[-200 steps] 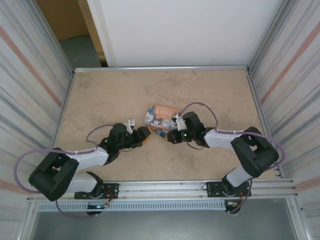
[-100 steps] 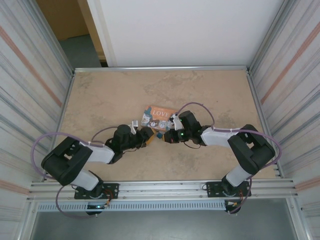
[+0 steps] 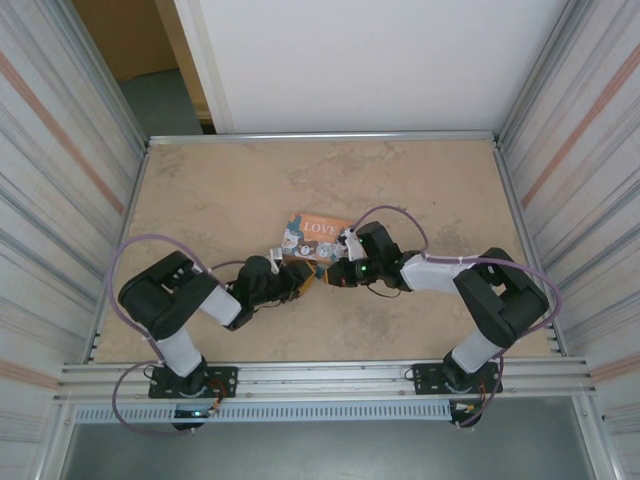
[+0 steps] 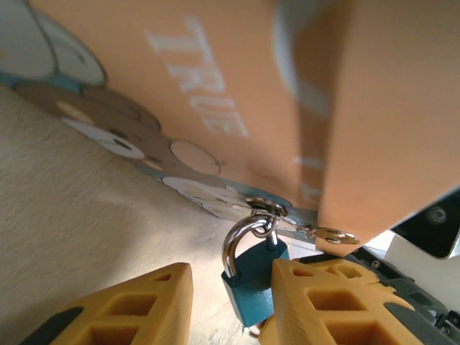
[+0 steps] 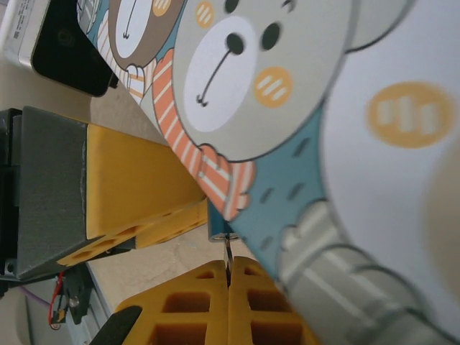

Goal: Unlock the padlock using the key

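While both arms reach inward over the beige table [image 3: 420, 190], the top view shows the left gripper [image 3: 300, 283] and the right gripper [image 3: 334, 275] facing each other, tip to tip, at the near edge of a printed gift box [image 3: 318, 232] marked "LOVE". The box lies flat near the middle of the table. The gap between the two grippers is too small and crowded to make out the lock.

From the left wrist, the teal padlock [image 4: 251, 291] hangs just below the box's orange side, which carries the word "TRUE" and a row of cartoon bears. Its silver shackle [image 4: 238, 241] is hooked through a small metal ring [image 4: 264, 208] on the box's clasp and looks closed. The padlock body sits between the left gripper's yellow fingers [image 4: 136, 305], against the right-hand one and apart from the other. The jaws stand partly apart and are not clamped on it.

From the right wrist, the right gripper's yellow fingers [image 5: 194, 305] are pressed together, pinching the thin metal blade of the key [image 5: 227, 253], which points up at the box's lower edge. A yellow finger of the left gripper lies just beside it. The box's bear print looms close above.
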